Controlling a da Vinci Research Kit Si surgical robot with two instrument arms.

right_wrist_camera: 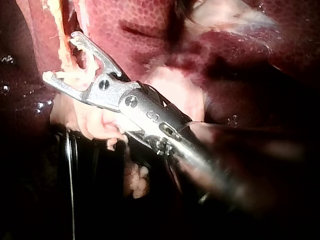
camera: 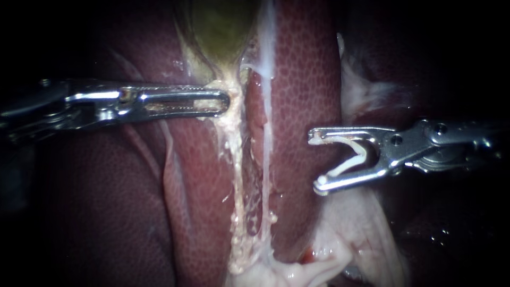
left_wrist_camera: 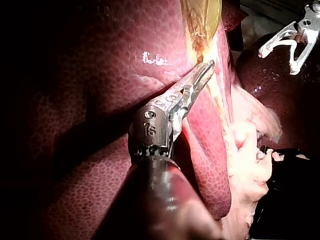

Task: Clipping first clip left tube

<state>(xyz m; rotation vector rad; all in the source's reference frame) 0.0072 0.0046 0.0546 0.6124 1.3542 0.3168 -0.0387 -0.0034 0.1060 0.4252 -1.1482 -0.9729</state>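
1. Right instrument (camera: pixel 316 160): the jaws are spread wide, with an open white clip (camera: pixel 357 154) seated between them and touching both. There is no tissue in the clip's mouth yet.
2. The jaw tips hover over the liver (camera: pixel 308 79), apart from both tubes.
3. Left instrument (camera: pixel 226 101): the jaws are pressed together on the pale neck of the gallbladder (camera: pixel 220 26). We judge this grip is what tensions the tubes.
4. The left tube (camera: pixel 236 175), the target, is a pale, granular strand running from that neck down to the pale tissue below. The right tube (camera: pixel 267 159) is thinner and whiter, and lies just beside it on the clip's side.
5. Risks:
   - The right tube sits between the clip and the target, so a straight advance could snag it or take both tubes.
   - The lower jaw tip could gouge the liver if it is carried too deep.
   - If the neck grip slips, the tube goes slack and the clip may close only partway across it.
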